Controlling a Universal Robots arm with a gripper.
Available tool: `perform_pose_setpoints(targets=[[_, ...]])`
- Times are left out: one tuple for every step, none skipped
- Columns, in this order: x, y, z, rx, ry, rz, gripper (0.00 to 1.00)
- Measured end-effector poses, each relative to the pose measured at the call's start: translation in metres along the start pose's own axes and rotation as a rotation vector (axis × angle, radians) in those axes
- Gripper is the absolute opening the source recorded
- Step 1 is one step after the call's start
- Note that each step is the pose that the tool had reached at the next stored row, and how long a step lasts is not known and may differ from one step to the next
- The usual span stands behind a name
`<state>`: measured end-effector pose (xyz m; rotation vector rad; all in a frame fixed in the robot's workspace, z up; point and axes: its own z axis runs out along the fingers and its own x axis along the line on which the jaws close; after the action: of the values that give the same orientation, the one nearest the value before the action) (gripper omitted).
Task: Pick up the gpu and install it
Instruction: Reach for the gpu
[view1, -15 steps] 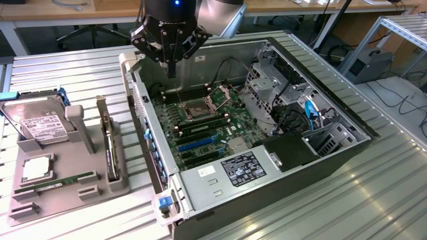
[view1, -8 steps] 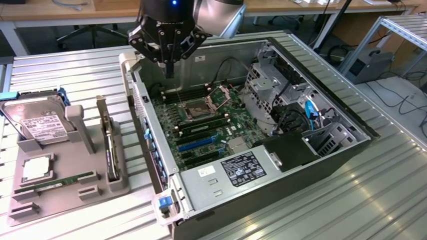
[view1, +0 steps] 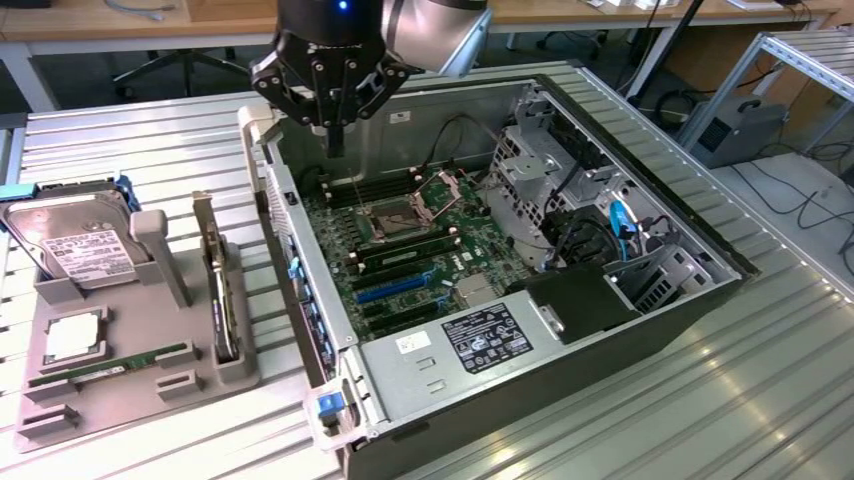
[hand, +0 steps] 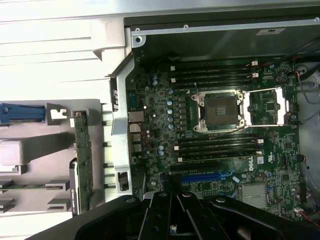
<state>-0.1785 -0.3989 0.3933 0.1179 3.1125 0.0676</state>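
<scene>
Hovering empty over the case with fingers pressed together, the gripper is best spread and squared to the thin edge of the gpu, stood upright in the holder below, well aside

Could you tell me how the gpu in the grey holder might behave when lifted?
The gpu is a thin board, so probably stiff and light. Standing on edge in the slotted holder, it would likely tip if set down unsupported.
</scene>
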Motion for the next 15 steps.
perform_pose_setpoints(targets=[[0.0004, 0.0000, 0.0000, 0.0000, 0.0000, 0.000, 0.11], [0.0008, -0.0001, 0.0000, 0.0000, 0.0000, 0.000, 0.11], [0.0014, -0.0001, 0.0000, -0.0001, -0.0001, 0.000, 0.11], [0.0017, -0.0001, 0.0000, -0.0001, -0.0001, 0.000, 0.11], [0.0021, -0.0002, 0.0000, -0.0001, -0.0001, 0.000, 0.11], [0.0024, -0.0002, -0.0001, 0.0000, 0.0000, 0.000, 0.11], [0.0027, -0.0002, 0.0000, 0.0000, 0.0000, 0.000, 0.11], [0.0031, -0.0002, -0.0001, -0.0001, -0.0001, 0.000, 0.11], [0.0033, -0.0003, -0.0001, 0.0000, 0.0000, 0.000, 0.11], [0.0037, -0.0003, -0.0001, 0.0000, 0.0000, 0.000, 0.11], [0.0040, -0.0003, -0.0001, 0.0000, 0.0000, 0.000, 0.11], [0.0044, -0.0003, -0.0001, 0.0000, 0.0000, 0.000, 0.11], [0.0047, -0.0004, -0.0001, 0.0000, -0.0001, 0.000, 0.11], [0.0050, -0.0004, -0.0001, 0.0000, 0.0000, 0.000, 0.11], [0.0052, -0.0004, -0.0001, 0.0000, 0.0000, 0.000, 0.11]])
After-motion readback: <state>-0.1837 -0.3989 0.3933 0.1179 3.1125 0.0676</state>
